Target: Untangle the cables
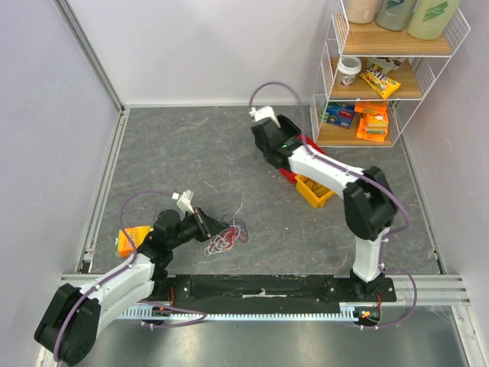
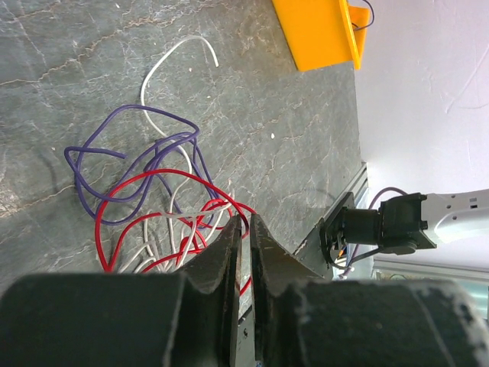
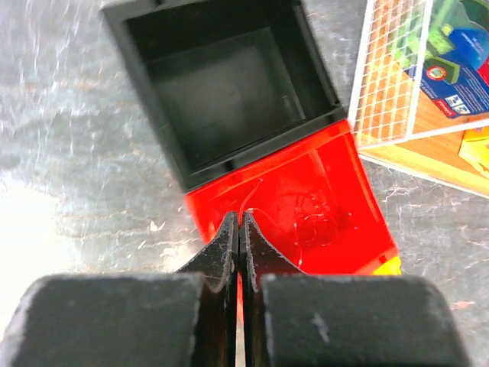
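Note:
The cables [image 1: 224,241] lie in a small tangle on the grey table, just ahead of my left gripper [image 1: 216,229]. In the left wrist view the tangle [image 2: 164,206] has red loops [image 2: 153,177], a dark purple strand [image 2: 130,115] and a white strand [image 2: 164,61] trailing away. My left gripper [image 2: 246,220] is all but shut at the tangle's edge, and a red strand crosses the narrow slit between its jaws. My right gripper [image 3: 240,218] is shut over a red bin [image 3: 321,206], with a thin pale strand coming out at its tips. It also shows far back in the top view [image 1: 269,145].
A black bin [image 3: 221,84] stands just beyond the red one. A yellow bin [image 1: 313,193] sits under the right arm and shows in the left wrist view [image 2: 317,30]. A white wire shelf [image 1: 382,69] with snacks stands at the back right. An orange box [image 1: 134,239] lies by the left arm.

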Tool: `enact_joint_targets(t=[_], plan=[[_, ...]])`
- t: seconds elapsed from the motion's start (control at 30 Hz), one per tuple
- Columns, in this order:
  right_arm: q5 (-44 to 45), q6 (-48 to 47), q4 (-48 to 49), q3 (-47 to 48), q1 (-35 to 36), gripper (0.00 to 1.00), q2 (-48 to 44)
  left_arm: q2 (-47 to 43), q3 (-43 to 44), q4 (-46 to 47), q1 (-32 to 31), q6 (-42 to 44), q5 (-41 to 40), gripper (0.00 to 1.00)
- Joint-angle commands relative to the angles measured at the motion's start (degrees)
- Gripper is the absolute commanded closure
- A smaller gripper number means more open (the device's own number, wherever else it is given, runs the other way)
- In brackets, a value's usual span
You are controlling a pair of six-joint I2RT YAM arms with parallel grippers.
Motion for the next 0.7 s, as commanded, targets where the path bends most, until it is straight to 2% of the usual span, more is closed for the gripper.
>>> enact_joint_targets(t=[0.0, 0.13, 0.23, 0.5, 0.67], plan=[[-15.6, 7.8, 6.0, -4.4, -8.4, 1.00, -6.6, 0.0, -4.4, 3.1, -0.1, 0.2, -0.8, 0.86], [-27.3, 12.2, 6.8, -6.6, -14.9, 1.00, -5.7, -0.3, -4.7, 3.2, -0.1, 0.1, -0.8, 0.86], [-32.4, 14.4, 6.5, -6.6, -18.2, 1.00, -4.0, -0.7, -4.7, 3.2, -0.1, 0.1, -0.9, 0.86], [-35.4, 13.0, 1.8, -2.1, -19.4, 0.96, 0.0, -0.2, -4.5, 3.3, -0.1, 0.1, -0.8, 0.86], [-33.0, 11.4, -0.3, -1.9, -19.1, 0.79, -0.2, -0.4, -4.6, 3.3, -0.2, 0.1, -0.7, 0.86]])
